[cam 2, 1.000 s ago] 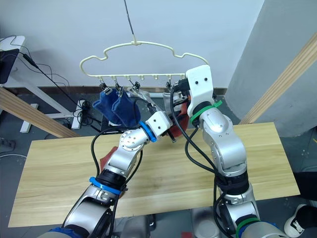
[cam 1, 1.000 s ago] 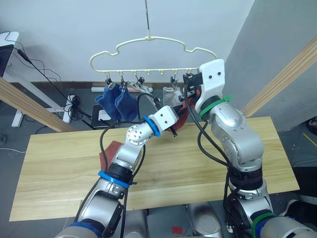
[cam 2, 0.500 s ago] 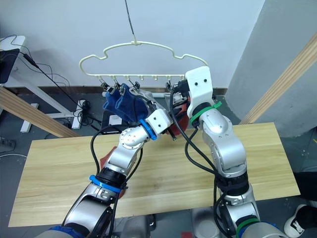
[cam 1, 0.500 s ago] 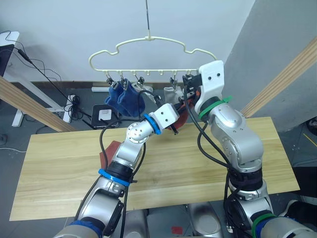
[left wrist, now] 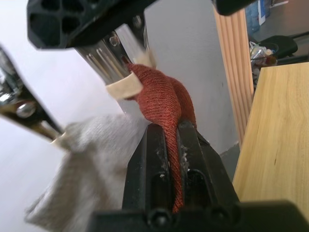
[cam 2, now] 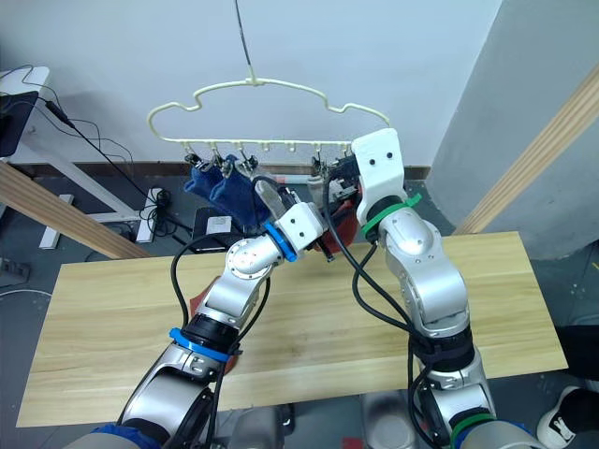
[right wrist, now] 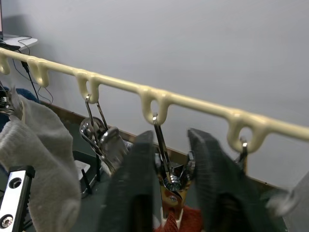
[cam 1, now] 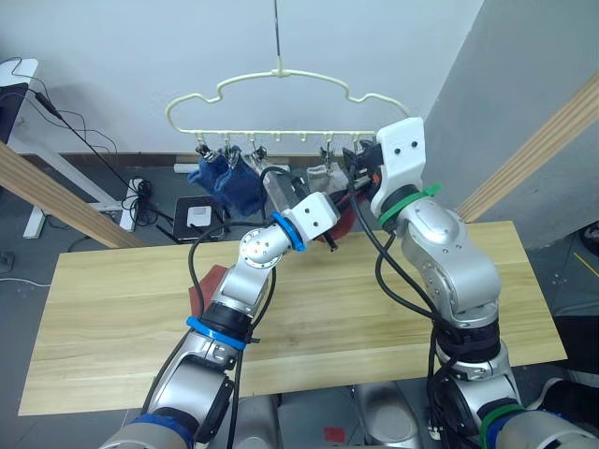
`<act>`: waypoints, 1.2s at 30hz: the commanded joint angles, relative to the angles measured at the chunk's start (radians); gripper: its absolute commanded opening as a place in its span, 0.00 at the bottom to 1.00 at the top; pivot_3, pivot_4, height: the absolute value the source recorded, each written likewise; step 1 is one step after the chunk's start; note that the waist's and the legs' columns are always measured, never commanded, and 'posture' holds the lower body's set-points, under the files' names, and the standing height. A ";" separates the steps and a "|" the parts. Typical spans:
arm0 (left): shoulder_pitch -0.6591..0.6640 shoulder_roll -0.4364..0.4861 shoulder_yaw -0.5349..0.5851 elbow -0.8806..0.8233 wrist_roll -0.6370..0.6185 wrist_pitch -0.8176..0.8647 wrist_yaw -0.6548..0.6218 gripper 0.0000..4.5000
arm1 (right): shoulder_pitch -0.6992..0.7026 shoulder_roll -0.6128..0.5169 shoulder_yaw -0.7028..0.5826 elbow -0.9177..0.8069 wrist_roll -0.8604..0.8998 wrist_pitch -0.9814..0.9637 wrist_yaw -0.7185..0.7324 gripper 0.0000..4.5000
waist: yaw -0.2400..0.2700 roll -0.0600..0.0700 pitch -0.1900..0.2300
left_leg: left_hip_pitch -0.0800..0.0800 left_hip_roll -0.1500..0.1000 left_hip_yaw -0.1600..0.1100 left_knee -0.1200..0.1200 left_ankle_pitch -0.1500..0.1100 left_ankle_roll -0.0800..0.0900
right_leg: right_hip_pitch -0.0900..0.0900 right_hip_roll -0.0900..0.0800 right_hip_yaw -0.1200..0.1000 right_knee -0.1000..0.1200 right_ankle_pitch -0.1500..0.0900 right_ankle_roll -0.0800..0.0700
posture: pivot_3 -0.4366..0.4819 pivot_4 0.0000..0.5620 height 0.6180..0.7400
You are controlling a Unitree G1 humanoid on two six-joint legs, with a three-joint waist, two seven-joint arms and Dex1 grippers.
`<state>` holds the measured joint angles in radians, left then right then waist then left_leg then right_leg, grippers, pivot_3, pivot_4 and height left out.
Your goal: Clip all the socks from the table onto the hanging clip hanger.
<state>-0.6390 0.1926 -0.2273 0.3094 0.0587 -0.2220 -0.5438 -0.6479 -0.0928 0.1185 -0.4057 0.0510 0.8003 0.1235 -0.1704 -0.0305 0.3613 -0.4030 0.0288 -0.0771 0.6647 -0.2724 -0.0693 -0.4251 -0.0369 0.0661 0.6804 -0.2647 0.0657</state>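
Note:
The pale-yellow clip hanger [cam 1: 281, 86] hangs on a wire over the table [cam 1: 112, 318]. Two blue socks [cam 1: 229, 182] and two light grey socks [cam 1: 323, 176] hang from its clips. My left gripper [left wrist: 170, 128] is shut on a rust-red sock [left wrist: 159, 99] and holds its top edge up at the pads of a metal clip [right wrist: 169, 186]. My right gripper [right wrist: 171, 181] is opening around that clip, one finger on each side. Another rust-red sock [cam 1: 204, 285] lies on the table, partly hidden behind my left arm.
Thick wooden rails slant down at the left [cam 1: 56, 201] and right [cam 1: 538, 145] behind the table. A white desk with cables [cam 1: 23, 112] stands at the back left. One grey sock [right wrist: 43, 159] hangs close beside my right gripper.
The blue socks have swung and the hanger has shifted slightly left. My left gripper has lifted the rust-red sock a little closer to the clip. The right gripper stays at the clip.

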 commanded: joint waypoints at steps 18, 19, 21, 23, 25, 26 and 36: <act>0.061 0.030 0.094 -0.240 -0.270 0.271 -0.171 0.50 | 0.184 -0.214 -0.038 -0.425 0.173 0.127 0.201 0.60 | -0.002 0.000 0.000 | 0.000 0.000 0.000 0.000 0.000 0.000 | 0.000 0.000 0.000 0.000 0.000 0.000 | 0.15 0.58 0.94; 0.067 0.042 0.100 -0.260 -0.287 0.288 -0.187 0.50 | 0.193 -0.224 -0.043 -0.432 0.172 0.121 0.198 0.60 | -0.003 0.000 0.000 | 0.000 0.000 0.000 0.000 0.000 0.000 | 0.000 0.000 0.000 -0.001 0.000 0.000 | 0.15 0.59 0.94; 0.082 0.077 0.114 -0.313 -0.333 0.339 -0.226 0.50 | 0.215 -0.230 -0.058 -0.440 0.165 0.108 0.178 0.60 | -0.004 0.000 0.000 | 0.000 0.000 0.000 0.000 0.000 0.000 | 0.000 0.001 0.000 0.000 0.000 0.000 | 0.15 0.59 0.94; 0.097 0.117 0.135 -0.371 -0.384 0.400 -0.257 0.50 | 0.231 -0.210 -0.079 -0.434 0.149 0.097 0.135 0.60 | -0.005 0.000 0.000 | 0.001 0.000 0.000 0.000 0.000 0.000 | 0.000 0.001 0.000 0.000 0.000 0.000 | 0.15 0.59 0.94; 0.105 0.141 0.145 -0.405 -0.412 0.439 -0.271 0.50 | 0.233 -0.188 -0.094 -0.423 0.147 0.093 0.106 0.60 | -0.005 0.000 0.000 | 0.001 0.000 0.000 0.000 0.000 0.000 | 0.001 0.001 0.000 0.000 0.000 0.000 | 0.15 0.59 0.94; 0.107 0.158 0.151 -0.419 -0.417 0.454 -0.275 0.50 | 0.227 -0.183 -0.091 -0.406 0.138 0.085 0.094 0.60 | -0.005 0.000 0.000 | 0.001 0.000 0.000 0.000 0.000 0.000 | 0.001 0.001 0.001 0.000 0.000 0.000 | 0.15 0.59 0.94; 0.094 0.207 0.169 -0.461 -0.416 0.500 -0.261 0.51 | 0.160 -0.109 -0.071 -0.264 0.082 0.056 -0.002 0.48 | 0.000 0.000 0.000 | 0.001 0.000 0.000 0.000 0.000 0.000 | 0.001 0.001 0.000 -0.001 0.000 0.000 | 0.19 0.58 0.94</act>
<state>-0.5353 0.3962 -0.0713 -0.1120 -0.3516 0.2845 -0.8139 -0.4694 -0.2123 0.0443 -0.6594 0.1415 0.8795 0.1414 -0.1699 -0.0305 0.3613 -0.4023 0.0290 -0.0774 0.6645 -0.2723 -0.0693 -0.4243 -0.0361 0.0665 0.6798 -0.2649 0.0660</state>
